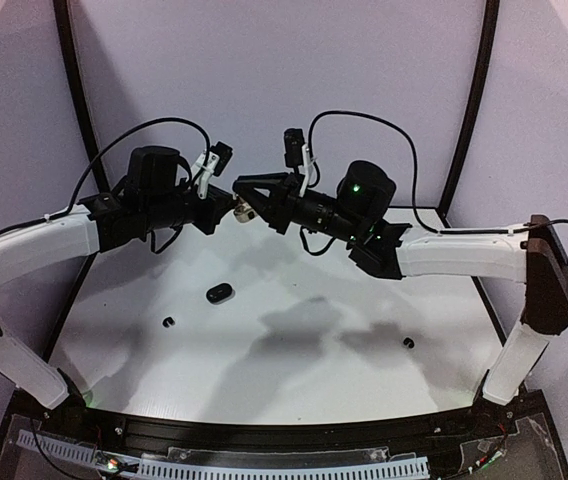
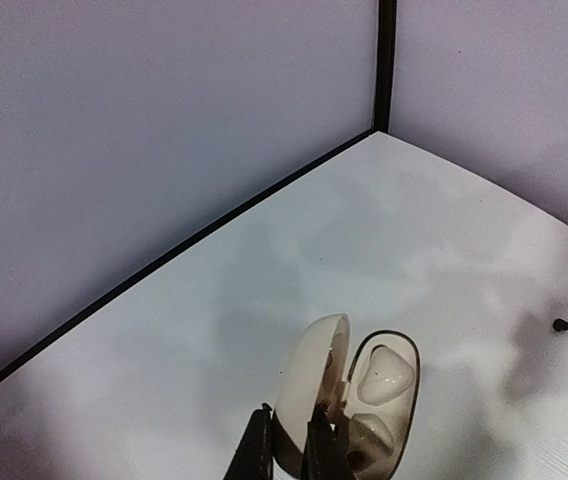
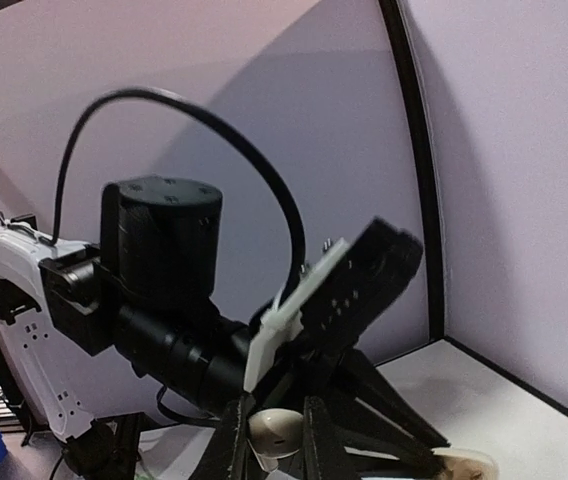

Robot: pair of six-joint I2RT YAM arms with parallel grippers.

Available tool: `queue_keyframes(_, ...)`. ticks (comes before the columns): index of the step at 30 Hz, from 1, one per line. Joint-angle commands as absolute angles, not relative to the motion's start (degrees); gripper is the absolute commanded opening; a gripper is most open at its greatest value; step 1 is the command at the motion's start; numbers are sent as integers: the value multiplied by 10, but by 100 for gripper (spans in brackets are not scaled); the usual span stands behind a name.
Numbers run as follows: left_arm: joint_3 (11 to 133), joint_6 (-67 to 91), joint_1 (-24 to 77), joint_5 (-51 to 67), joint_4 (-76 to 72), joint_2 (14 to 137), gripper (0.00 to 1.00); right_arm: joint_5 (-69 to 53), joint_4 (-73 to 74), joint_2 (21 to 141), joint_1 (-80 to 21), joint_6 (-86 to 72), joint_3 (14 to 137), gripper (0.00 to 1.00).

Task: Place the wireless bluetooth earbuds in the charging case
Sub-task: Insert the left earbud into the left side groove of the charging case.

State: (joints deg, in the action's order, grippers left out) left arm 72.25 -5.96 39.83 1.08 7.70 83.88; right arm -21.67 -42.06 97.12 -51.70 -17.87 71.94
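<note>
- Left gripper [image 2: 289,418], nearest its wrist lens, has its two fingers clamped on the raised lid of a cream, glossy clamshell charging case [image 2: 309,372], which it holds in the air above the white table [image 2: 264,250].
- Right gripper [image 3: 276,412] meets it nose to nose. Its fingers sit tight on either side of a small pale rounded piece [image 3: 276,436], which I judge to be one of the white earbuds.
- From the right gripper, the case lies just beside it, low and to the right of its fingers. From the left gripper, the open tray lies to the right of the fingers, with its long axis running away from them and one pocket beyond the other.
- A white earbud [image 2: 384,372] is seated in the far pocket. I cannot tell whether the near pocket is full or empty.
- The right gripper is therefore the one placed to seat the piece, entering along that axis.
- A black oval plastic case [image 1: 220,293] rests on the table well below the left gripper.
- Two tiny black rounded earbuds lie loose, one [image 1: 169,321] below the left arm and one [image 1: 408,342] below the right.
- Hidden: the piece's stem, the case hinge, and the exact gap between piece and tray.
</note>
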Motion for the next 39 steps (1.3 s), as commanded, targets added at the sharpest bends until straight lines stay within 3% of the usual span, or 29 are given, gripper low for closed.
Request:
queue_keyframes(1, 736, -47, 394, 7, 62, 818, 1, -206, -465, 1006, -523, -188, 722, 0)
queue_keyframes(21, 731, -52, 390, 7, 56, 805, 1, -106, -502, 1058, -518, -135, 721, 0)
queue_keyframes(39, 738, -40, 381, 12, 62, 812, 1, -115, -518, 1081, -502, -127, 740, 0)
